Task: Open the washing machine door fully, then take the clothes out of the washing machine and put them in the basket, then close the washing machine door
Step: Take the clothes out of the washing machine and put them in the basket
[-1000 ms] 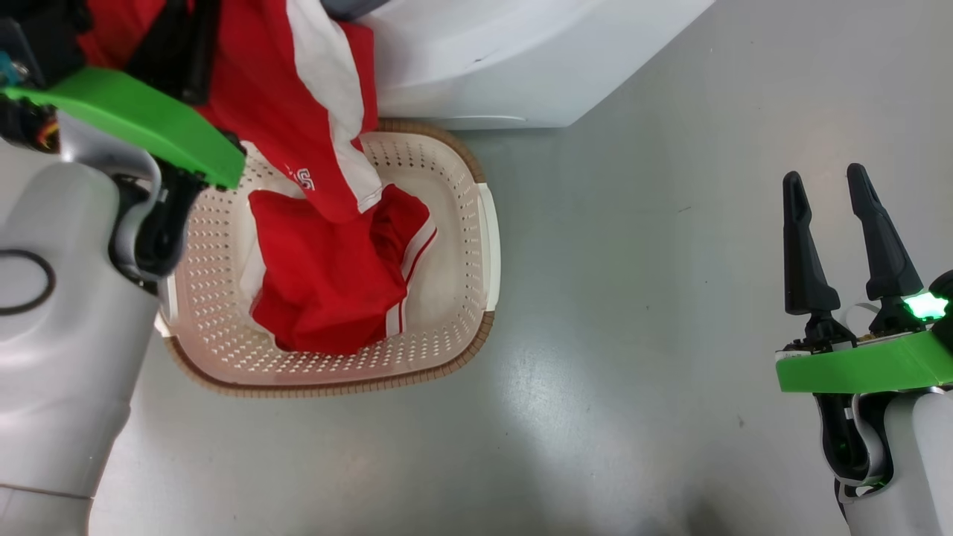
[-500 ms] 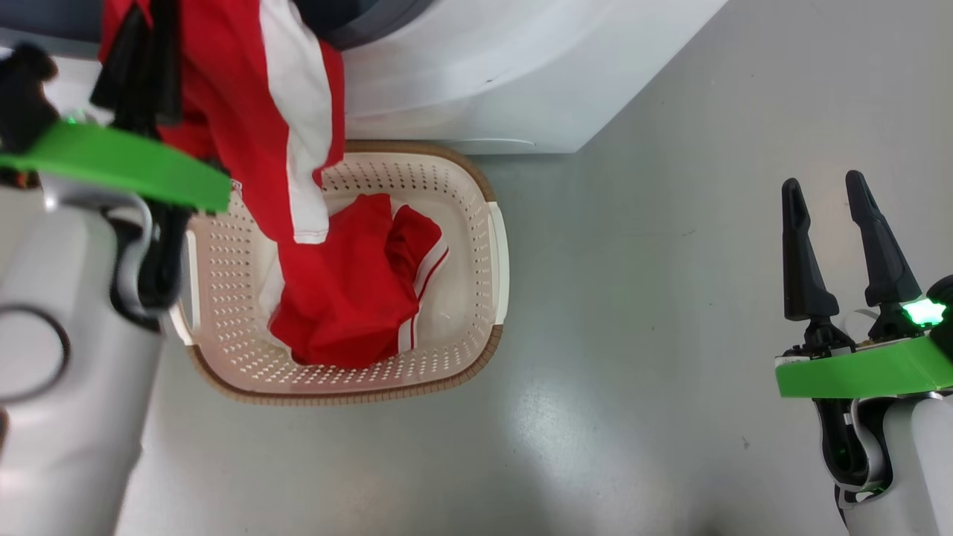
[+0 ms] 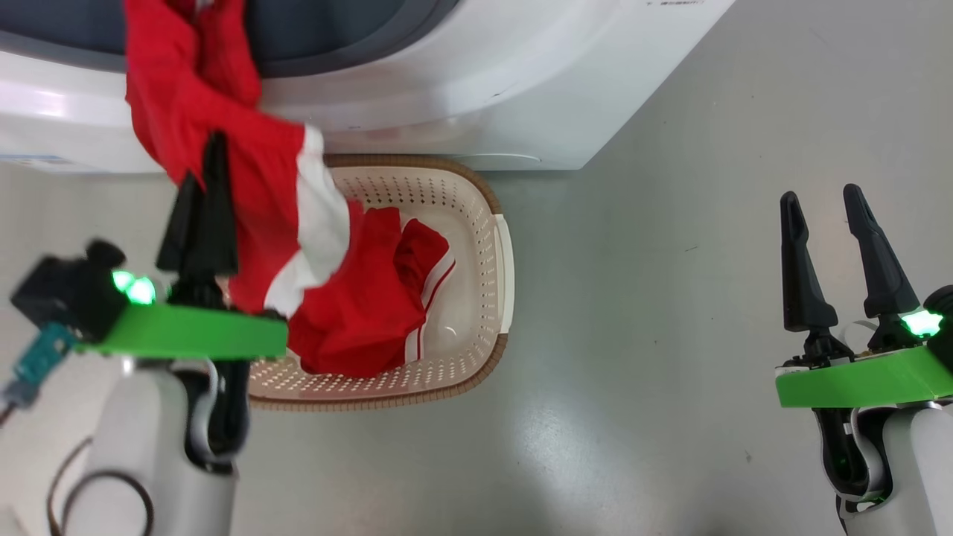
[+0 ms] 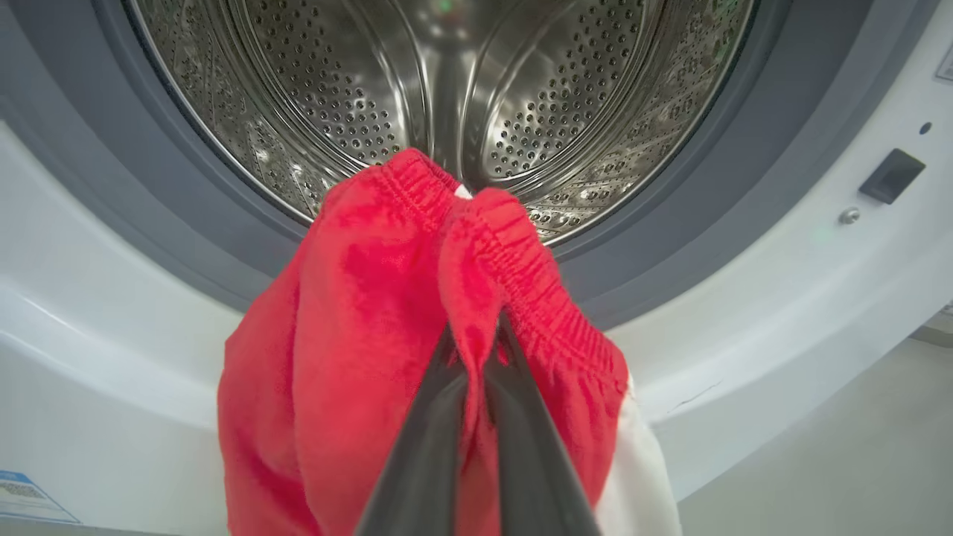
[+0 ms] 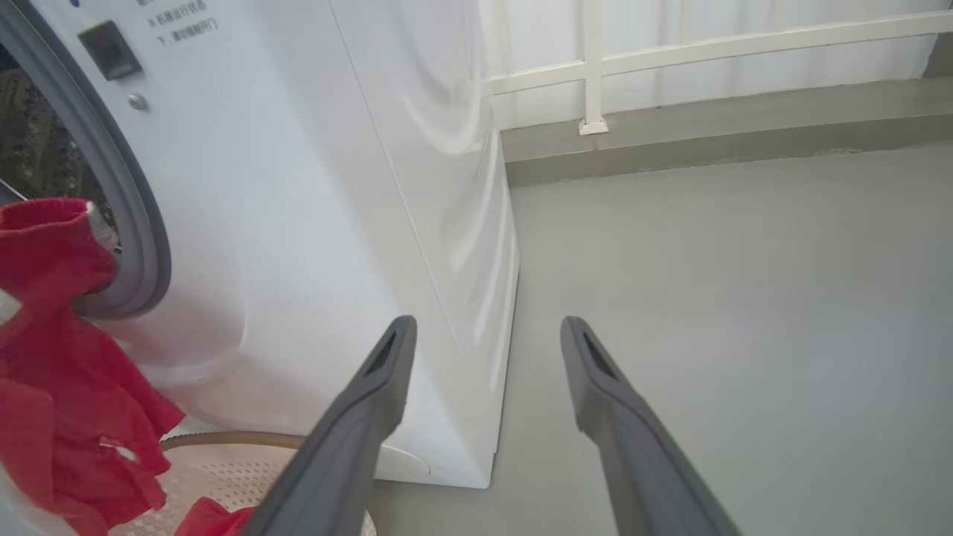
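My left gripper (image 3: pixel 207 152) (image 4: pixel 476 339) is shut on the elastic waistband of a red garment with a white stripe (image 3: pixel 246 201) (image 4: pixel 350 313). It holds the garment up in front of the washing machine (image 3: pixel 476 82), whose steel drum (image 4: pixel 447 89) and grey gasket (image 4: pixel 670 223) lie behind it. The garment's lower end hangs over the left part of the basket (image 3: pixel 497 253). A second red garment with white trim (image 3: pixel 380 305) lies in the basket. My right gripper (image 3: pixel 819 205) (image 5: pixel 484 327) is open above bare floor, far right. The washing machine door is out of view.
The basket stands on the grey floor (image 3: pixel 633 335) against the machine's front. In the right wrist view the machine's white side (image 5: pixel 417 186) is to the left, and a low ledge with a white railing (image 5: pixel 595 82) runs along the back.
The head camera has tilted up, showing more of the machine. My left gripper, still holding the garment, has swung back toward me to the basket's near left side. The right gripper has stayed put.
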Controlling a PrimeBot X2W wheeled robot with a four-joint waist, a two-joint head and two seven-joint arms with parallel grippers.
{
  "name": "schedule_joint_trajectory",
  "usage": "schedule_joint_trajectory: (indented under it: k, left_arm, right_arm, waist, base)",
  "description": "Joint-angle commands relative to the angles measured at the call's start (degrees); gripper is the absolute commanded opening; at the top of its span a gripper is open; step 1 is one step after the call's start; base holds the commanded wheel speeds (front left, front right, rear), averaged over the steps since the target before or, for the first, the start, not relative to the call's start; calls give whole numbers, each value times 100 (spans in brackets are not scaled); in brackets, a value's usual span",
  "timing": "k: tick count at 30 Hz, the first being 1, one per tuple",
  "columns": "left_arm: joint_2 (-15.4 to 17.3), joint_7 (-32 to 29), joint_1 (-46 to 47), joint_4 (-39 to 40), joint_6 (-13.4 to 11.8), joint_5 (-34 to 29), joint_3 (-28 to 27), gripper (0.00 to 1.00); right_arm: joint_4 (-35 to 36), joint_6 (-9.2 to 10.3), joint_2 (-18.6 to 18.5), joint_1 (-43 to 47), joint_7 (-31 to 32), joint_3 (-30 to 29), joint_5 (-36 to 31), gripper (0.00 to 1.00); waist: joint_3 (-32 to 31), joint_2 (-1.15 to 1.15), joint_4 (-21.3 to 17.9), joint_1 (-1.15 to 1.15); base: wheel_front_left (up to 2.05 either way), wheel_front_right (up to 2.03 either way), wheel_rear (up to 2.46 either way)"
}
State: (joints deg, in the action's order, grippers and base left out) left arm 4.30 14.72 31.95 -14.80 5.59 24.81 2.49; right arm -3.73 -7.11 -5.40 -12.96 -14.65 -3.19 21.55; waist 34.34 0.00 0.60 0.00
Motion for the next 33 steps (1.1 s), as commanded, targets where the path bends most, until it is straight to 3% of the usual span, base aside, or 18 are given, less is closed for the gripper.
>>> schedule_joint_trajectory:
  k: [1, 7, 15, 25, 33]
  left_arm:
    - [54, 28, -347, 232, 60, -100, -219, 0]
    - [-106, 28, -773, 70, 121, -104, -95, 0]
    - [-139, 28, -715, -618, 169, 359, 248, 0]
    - [-141, 28, -50, -2032, 187, 615, 655, 0]
    - [-142, 28, 795, -3193, 189, 257, 831, 0]
  right_arm:
    - [131, -37, -41, 134, -35, 97, -37, 100]
    - [136, -37, -27, 117, -35, 103, -25, 100]
    - [147, -37, -19, 59, -35, 93, -17, 100]
    - [196, -37, 14, -75, -35, 97, -13, 100]
    - [232, -37, 50, -223, -35, 107, -11, 100]
  waist:
    - [5, 0, -17, 0]
    - [61, 0, -54, 0]
    - [174, 0, -83, 0]
    - [463, 0, -175, 0]
    - [773, 0, -246, 0]
  base:
    - [0, 0, 0]
    - [0, 0, 0]
    - [0, 0, 0]
    - [0, 0, 0]
    - [0, 0, 0]
